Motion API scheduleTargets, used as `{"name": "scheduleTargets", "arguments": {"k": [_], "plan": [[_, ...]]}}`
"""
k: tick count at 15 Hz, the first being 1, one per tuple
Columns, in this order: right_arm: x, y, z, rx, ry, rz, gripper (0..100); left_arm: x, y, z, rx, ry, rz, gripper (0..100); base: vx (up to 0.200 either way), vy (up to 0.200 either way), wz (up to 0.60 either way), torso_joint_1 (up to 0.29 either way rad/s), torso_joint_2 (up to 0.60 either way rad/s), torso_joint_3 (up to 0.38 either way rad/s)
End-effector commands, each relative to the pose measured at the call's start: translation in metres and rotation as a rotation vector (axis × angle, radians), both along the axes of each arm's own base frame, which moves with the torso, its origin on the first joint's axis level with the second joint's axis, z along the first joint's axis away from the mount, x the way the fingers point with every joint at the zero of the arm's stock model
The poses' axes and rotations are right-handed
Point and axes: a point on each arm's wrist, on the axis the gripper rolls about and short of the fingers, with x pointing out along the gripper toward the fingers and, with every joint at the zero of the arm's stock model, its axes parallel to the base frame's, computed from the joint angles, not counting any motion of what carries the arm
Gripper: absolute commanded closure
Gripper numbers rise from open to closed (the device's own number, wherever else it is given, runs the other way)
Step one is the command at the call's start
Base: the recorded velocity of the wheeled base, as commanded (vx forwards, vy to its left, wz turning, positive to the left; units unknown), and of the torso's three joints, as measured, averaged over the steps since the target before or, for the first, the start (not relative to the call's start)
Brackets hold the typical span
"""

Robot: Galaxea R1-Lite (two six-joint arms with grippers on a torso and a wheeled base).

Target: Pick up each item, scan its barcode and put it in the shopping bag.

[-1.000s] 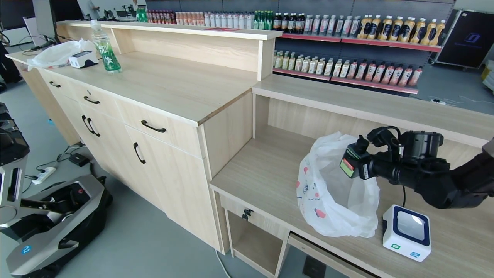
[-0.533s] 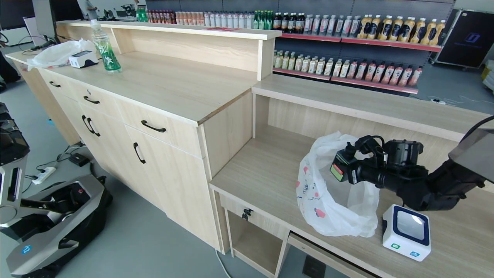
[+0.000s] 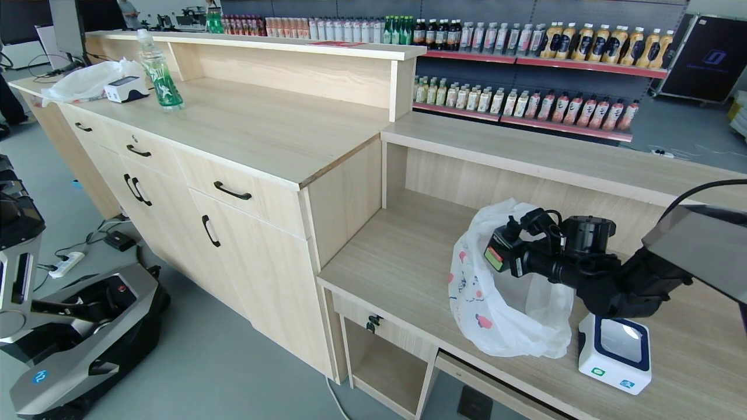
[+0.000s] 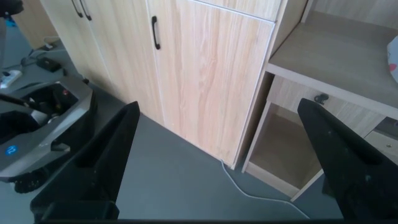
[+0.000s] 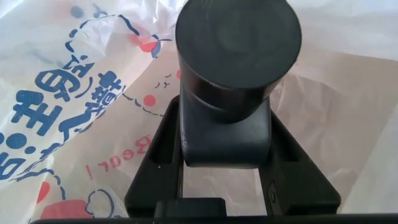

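My left gripper (image 4: pixel 217 106) is held high in front of the cabinet (image 4: pixel 205 74), fingers spread wide with nothing between them, so I judge it out of this step; the work is on the right side. The shopping bag (image 3: pixel 484 303) stands open on the lower counter (image 3: pixel 397 256); the item (image 3: pixel 496 258), a small dark container with a green and red label, is clamped in my right gripper (image 3: pixel 516 259) just above the bag's mouth. I take this to be the drop, so I would go down past the floppy rim before letting go, keeping off the thin plastic so it neither snags nor folds shut; a low release should stop the bag tipping.

Around it: far off on the upper counter stand a second bag (image 3: pixel 87 81), a small device (image 3: pixel 124 88) and a green bottle (image 3: pixel 159 73), none in my way; the scanner (image 3: pixel 615 350) sits just beside the bag under my forearm, the one thing I could knock on pulling back.
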Motion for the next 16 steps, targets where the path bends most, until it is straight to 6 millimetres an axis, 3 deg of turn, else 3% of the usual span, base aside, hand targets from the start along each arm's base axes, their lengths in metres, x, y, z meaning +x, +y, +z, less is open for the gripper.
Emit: {"name": "scheduleTargets", "arguments": {"k": [1,5,16], "plan": [[0.003,0.002,-0.014,0.001,0.021,0.006,100,0.000,0.000,0.000,-0.001,0.000,0.001,0,0.000,0.000,0.00,0.000,0.00,0.000],[0.012,0.008,-0.018,0.010,0.003,0.059,100,0.000,0.000,0.000,-0.001,0.000,0.001,0,0.000,0.000,0.00,0.000,0.00,0.000],[0.011,0.009,-0.026,0.007,0.022,0.063,100,0.000,0.000,0.000,-0.001,0.000,0.001,0,0.000,0.000,0.00,0.000,0.00,0.000]]}}
